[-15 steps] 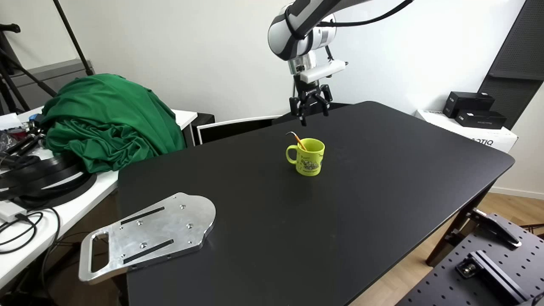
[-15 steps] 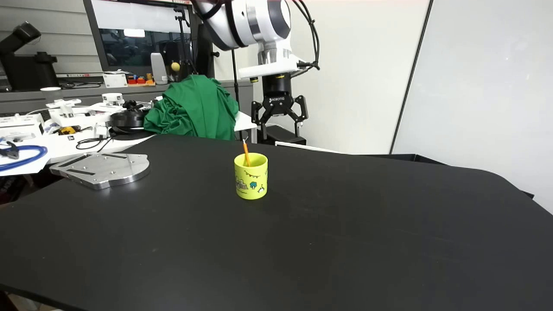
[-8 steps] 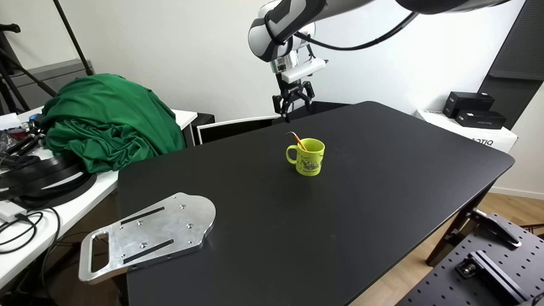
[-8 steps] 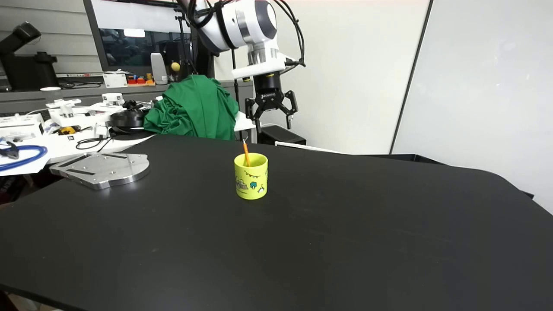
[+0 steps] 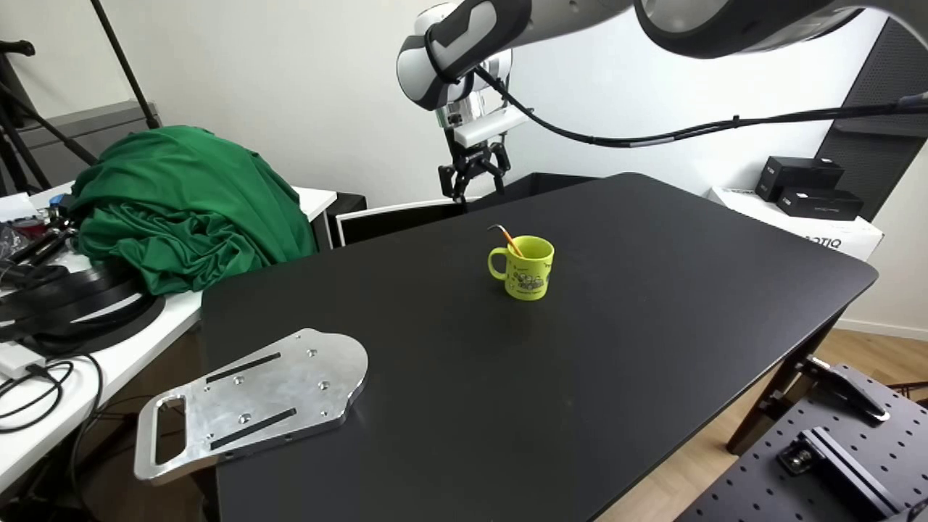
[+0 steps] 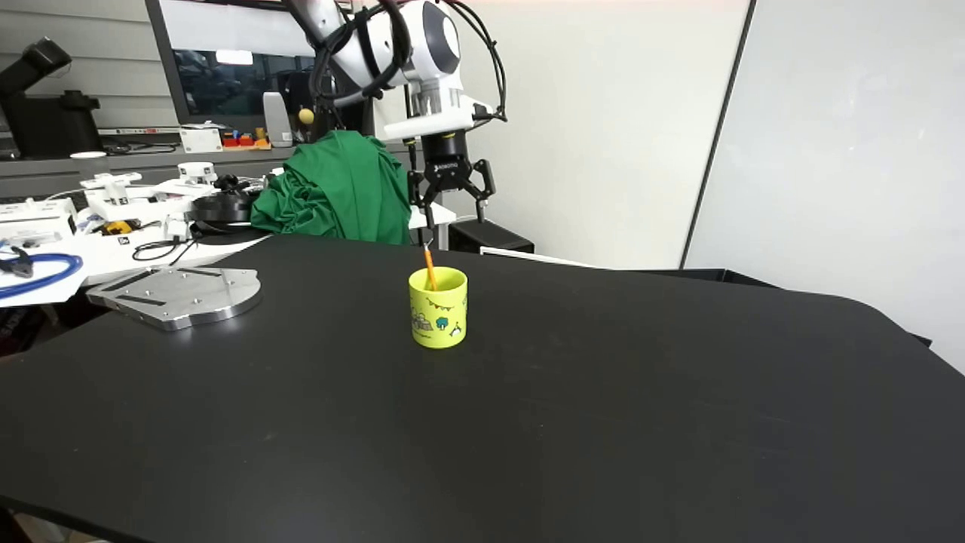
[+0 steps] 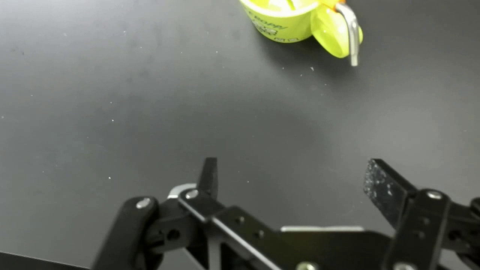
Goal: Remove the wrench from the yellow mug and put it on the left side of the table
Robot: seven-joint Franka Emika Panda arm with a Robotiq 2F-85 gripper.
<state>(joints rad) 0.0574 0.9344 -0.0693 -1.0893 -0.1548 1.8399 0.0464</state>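
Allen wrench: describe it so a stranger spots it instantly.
Find the black table, then the yellow-green mug on it. The Allen wrench leans in that mug, poking above the rim on the handle side. Unlike the flat metal plate, it is slim, with an orange shaft and bent silver tip.

In an exterior view I hang with jaws parted, my gripper [image 5: 480, 191] higher than the yellow mug [image 5: 528, 271] and well apart from it. The mug stands upright on the black table [image 5: 464, 384], the wrench [image 5: 510, 241] leaning inside, its bent end poking out. A metal plate [image 5: 283, 388] juts past the table's edge, near a white desk [image 5: 171, 317] heaped with green cloth [image 5: 192, 206].
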